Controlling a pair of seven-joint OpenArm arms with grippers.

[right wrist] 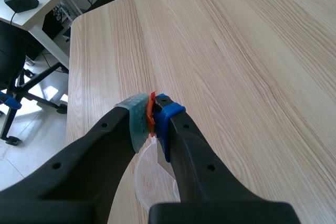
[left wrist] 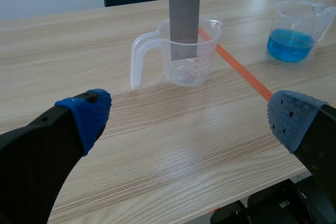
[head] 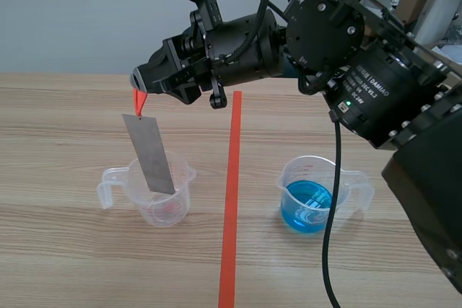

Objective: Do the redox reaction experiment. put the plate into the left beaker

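Contact between the grey metal plate (head: 151, 153) and the clear left beaker (head: 182, 192) is hard to judge. The plate's lower end sits below the rim and seems to be inside, but the see-through wall leaves that unsure. In the left wrist view the plate (left wrist: 185, 14) is cut off above, so its hold is hidden there. The beaker (left wrist: 211, 51) stands ahead of the left gripper (left wrist: 189, 116), whose blue-padded fingers are spread wide over the wooden table (left wrist: 157, 145). Only the right wrist view shows the grip closely: the right gripper (right wrist: 152, 114) is pinched on an orange-red tab (right wrist: 151, 109), with a sliver of plate (right wrist: 164, 162) showing beneath. In the scene view the right arm is raised and reaches across the red tape line (head: 231, 200), its gripper (head: 138, 81) above the left beaker. The right beaker (head: 310, 196), holding blue liquid, stands well apart past the line.
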